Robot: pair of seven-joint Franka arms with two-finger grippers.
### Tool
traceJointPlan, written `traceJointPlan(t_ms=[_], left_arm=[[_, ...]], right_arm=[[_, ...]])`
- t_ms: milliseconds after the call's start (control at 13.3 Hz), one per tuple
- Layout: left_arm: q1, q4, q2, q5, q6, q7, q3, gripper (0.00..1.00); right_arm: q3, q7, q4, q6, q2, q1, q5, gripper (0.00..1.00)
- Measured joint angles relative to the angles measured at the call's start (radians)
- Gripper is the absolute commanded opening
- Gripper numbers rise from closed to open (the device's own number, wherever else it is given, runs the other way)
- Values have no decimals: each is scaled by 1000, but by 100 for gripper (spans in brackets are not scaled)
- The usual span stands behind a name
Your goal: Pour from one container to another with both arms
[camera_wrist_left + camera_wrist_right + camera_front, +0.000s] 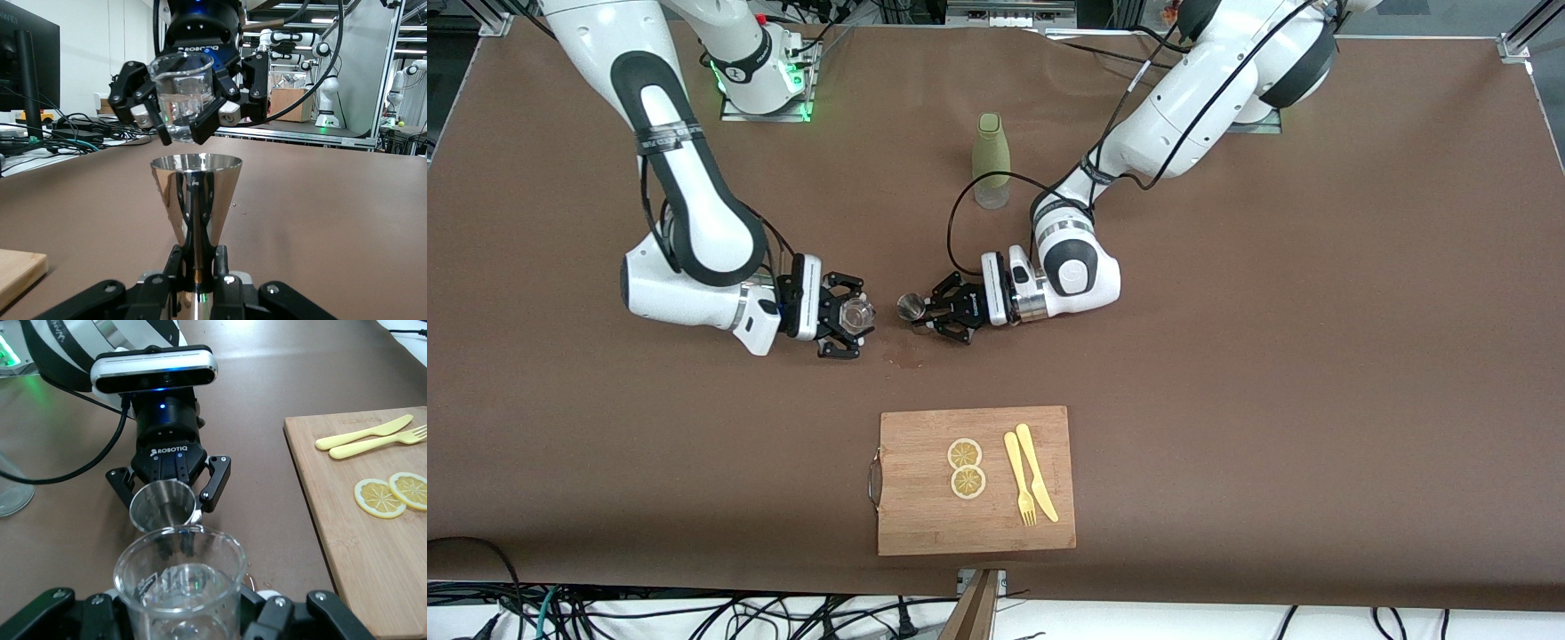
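Observation:
Over the middle of the table the two grippers face each other a short gap apart. My left gripper (927, 313) is shut on the steel jigger (911, 307) and holds it upright by its narrow waist. In the left wrist view, the left gripper (197, 273) clamps the jigger (195, 193) at that waist. My right gripper (850, 320) is shut on the clear glass cup (860, 313), upright, with a little clear liquid in it. Seen from the right wrist, the glass cup (180, 587) fills the right gripper (183, 613), and the jigger (162, 507) stands just past its rim.
A tall green-sleeved bottle (991, 160) stands farther from the front camera than the grippers. A wooden cutting board (925, 524) lies nearer to it, with two lemon slices (966, 467), a yellow fork (1018, 480) and a knife (1037, 471). A small wet spot (903, 356) marks the table.

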Motion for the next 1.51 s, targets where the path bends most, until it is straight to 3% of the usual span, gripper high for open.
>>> traceJointPlan(t_ms=[377, 1506], left_arm=[[-21, 53, 21, 0, 48, 0, 5, 0], [-22, 71, 32, 0, 61, 5, 5, 0]], right_arm=[[-1, 21, -5, 57, 0, 39, -6, 30], [-4, 181, -52, 78, -42, 63, -269, 30]])
